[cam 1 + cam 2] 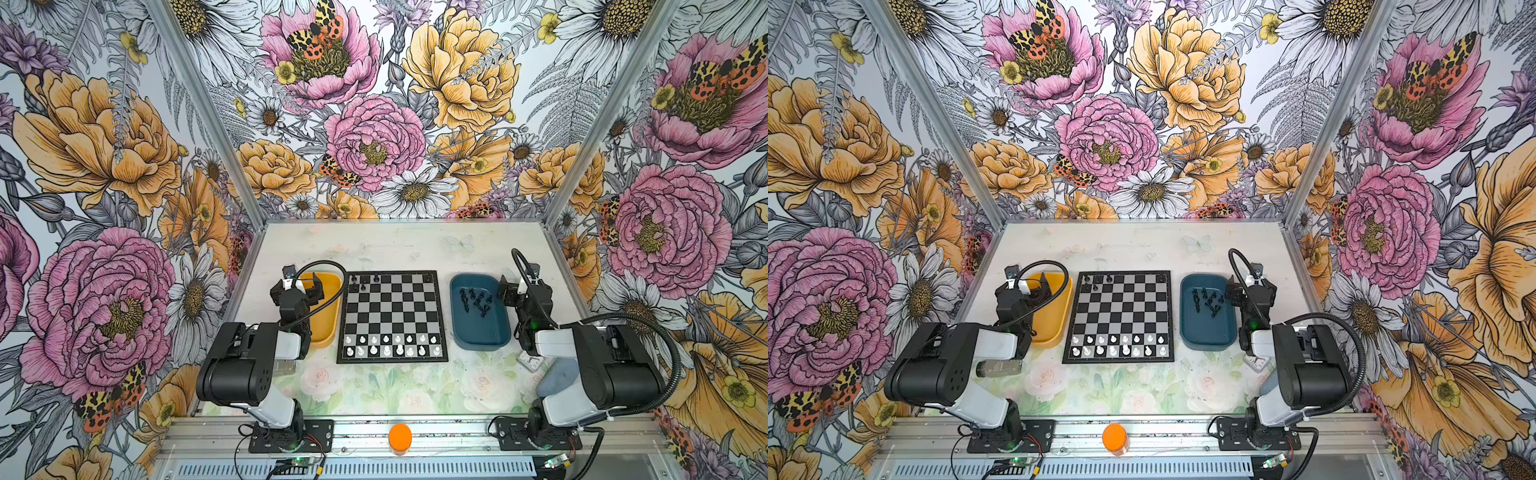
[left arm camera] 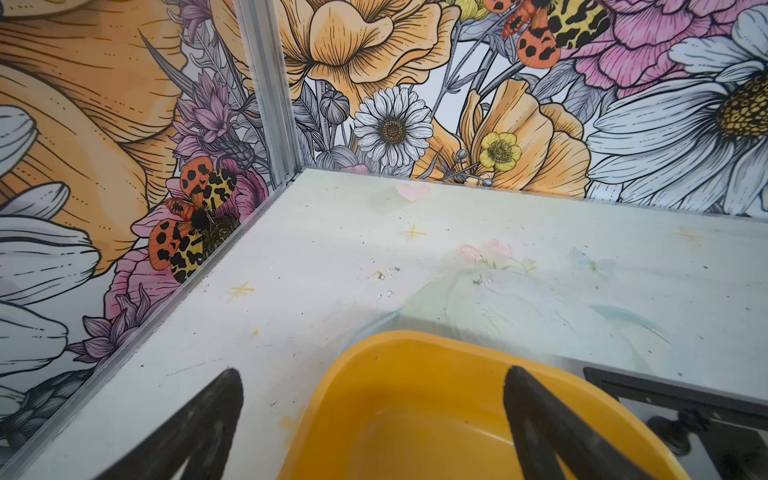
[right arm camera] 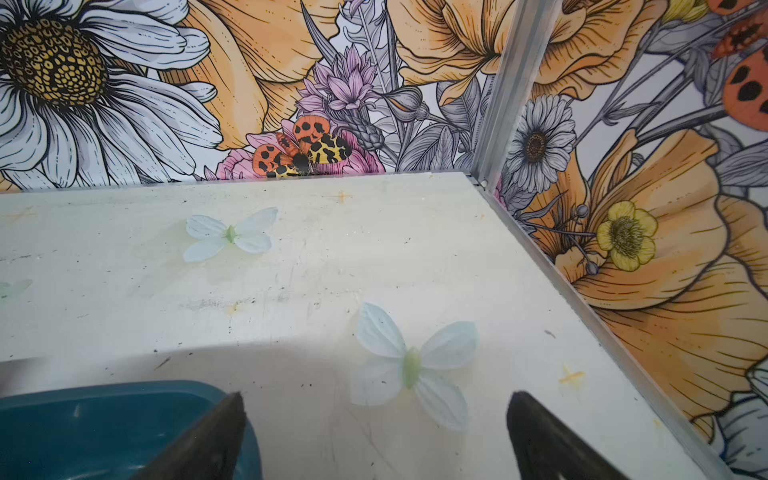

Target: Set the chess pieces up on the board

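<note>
Black plastic chess pieces [image 1: 476, 301] mostly lie in a loose cluster in the far half of the dark blue tray [image 1: 482, 343], just right of the board [image 1: 392, 318]. A handful already stand at the board's far left corner and one at its far right corner. White chessmen [image 1: 392, 345] fill the two near rows. The yellow tray [image 1: 324, 332], left of the board, looks empty.

Both arms are idle between placements. The left tool [image 2: 372, 374] hangs over the yellow tray's far end with its jaws wide apart and nothing between them. The right tool [image 3: 374, 399] is also spread wide and empty, above the counter [image 3: 291, 291] by the blue tray's far right corner.

Most of the far two rows appear unfilled, so the task seems to be at its fetching step. The next move likely calls for the right tool to shift left, drop into the blue tray and pinch a single piece out of the close cluster. It would then stand the piece upright on a free far square without toppling its neighbours.
</note>
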Action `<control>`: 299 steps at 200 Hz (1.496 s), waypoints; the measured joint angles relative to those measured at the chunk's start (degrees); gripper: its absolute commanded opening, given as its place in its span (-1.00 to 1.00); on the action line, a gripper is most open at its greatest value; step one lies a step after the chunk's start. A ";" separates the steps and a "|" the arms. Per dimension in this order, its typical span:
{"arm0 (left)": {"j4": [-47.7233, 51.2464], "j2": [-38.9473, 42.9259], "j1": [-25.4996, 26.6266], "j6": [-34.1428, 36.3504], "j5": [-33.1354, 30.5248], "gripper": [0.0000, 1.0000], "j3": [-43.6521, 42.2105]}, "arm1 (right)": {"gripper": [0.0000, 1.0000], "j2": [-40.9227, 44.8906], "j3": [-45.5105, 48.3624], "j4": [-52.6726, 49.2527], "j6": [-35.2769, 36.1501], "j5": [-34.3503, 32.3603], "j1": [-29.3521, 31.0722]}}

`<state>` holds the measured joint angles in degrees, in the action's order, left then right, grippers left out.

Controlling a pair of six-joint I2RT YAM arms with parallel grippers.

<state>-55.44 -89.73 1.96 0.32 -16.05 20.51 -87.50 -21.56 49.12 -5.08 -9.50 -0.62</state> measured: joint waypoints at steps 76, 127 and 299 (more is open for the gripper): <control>0.02 0.00 0.00 0.00 0.02 0.98 0.02 | 1.00 0.00 0.00 0.00 0.00 -0.17 0.00; 0.02 0.00 -0.11 0.00 0.04 0.98 0.02 | 1.00 0.00 0.00 0.00 0.00 -0.17 0.00; 30.75 25.77 1.03 -3.91 -0.33 0.94 10.03 | 0.79 15.87 -21.94 -40.26 -4.74 -3.82 3.45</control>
<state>-24.69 -63.96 2.98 -3.60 -16.38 30.55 -71.64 -43.51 8.86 -9.82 -13.32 2.83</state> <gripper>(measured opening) 0.973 0.913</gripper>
